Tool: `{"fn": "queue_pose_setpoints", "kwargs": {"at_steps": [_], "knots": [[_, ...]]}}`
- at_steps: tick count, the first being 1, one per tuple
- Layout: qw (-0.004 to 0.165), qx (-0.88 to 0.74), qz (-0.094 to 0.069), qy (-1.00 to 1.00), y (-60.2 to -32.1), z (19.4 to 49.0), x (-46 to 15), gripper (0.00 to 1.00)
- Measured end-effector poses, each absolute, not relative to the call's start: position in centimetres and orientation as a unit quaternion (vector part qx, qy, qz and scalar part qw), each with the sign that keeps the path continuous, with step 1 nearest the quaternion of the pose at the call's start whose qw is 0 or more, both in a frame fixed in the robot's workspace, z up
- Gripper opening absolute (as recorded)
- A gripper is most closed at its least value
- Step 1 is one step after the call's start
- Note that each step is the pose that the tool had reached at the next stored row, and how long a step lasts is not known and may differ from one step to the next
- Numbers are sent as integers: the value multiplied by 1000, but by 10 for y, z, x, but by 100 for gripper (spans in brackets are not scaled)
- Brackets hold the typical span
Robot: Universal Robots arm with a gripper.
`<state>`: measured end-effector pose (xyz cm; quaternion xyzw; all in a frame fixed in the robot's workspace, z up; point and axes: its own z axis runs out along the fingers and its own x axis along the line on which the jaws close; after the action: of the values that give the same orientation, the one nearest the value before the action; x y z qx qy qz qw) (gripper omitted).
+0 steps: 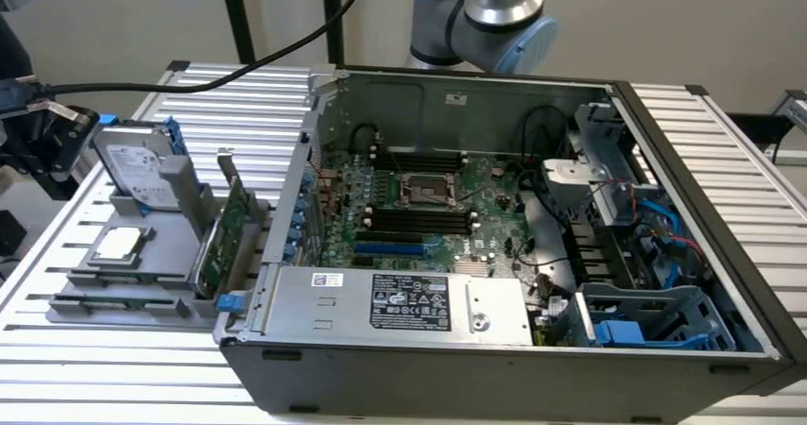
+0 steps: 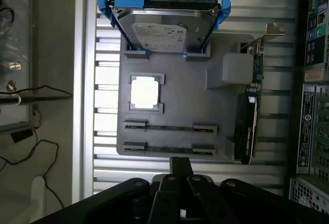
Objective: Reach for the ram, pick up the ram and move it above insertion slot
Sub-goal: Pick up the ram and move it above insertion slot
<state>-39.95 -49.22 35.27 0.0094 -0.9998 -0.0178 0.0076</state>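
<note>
Two views sharing the parts tray [image 1: 89, 279]
Exterior view looks down obliquely across table [image 1: 719, 151] and open computer case [image 1: 505, 94]; wrist view faces straight down, nearer.

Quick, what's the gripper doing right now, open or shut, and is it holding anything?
Gripper: shut, holding nothing, at the edge of the gray parts tray.

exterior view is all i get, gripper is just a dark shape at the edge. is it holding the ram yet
observer: no, the gripper is shut and empty.
operator: where is the ram then
observer: the ram sits in holders on the tray, a second thin strip alongside it.
operator: touching it?
observer: no, bare tray shows between the gripper's tip and the ram.
</note>
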Motion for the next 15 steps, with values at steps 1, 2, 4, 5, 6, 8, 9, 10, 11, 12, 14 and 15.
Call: {"fn": "queue_pose_setpoints", "kwargs": {"at_steps": [1, 2, 4, 5, 6, 8, 9, 10, 11, 12, 14, 15], "knots": [[8, 9, -18, -1000, -492, 353, -400, 11], [8, 9, -18, -1000, -492, 353, -400, 11], [8, 9, -18, -1000, -492, 353, -400, 11], [8, 9, -18, -1000, -492, 353, -400, 11], [8, 9, -18, -1000, -492, 353, -400, 11], [8, 9, -18, -1000, -492, 353, -400, 11], [8, 9, -18, -1000, -492, 353, -400, 11], [8, 9, -18, -1000, -492, 353, -400, 11], [8, 9, -18, -1000, -492, 353, -400, 11], [8, 11, -18, -1000, -492, 353, -400, 11], [8, 28, -18, -999, -492, 353, -400, 11], [8, 37, -18, -999, -492, 353, -400, 11]]}}
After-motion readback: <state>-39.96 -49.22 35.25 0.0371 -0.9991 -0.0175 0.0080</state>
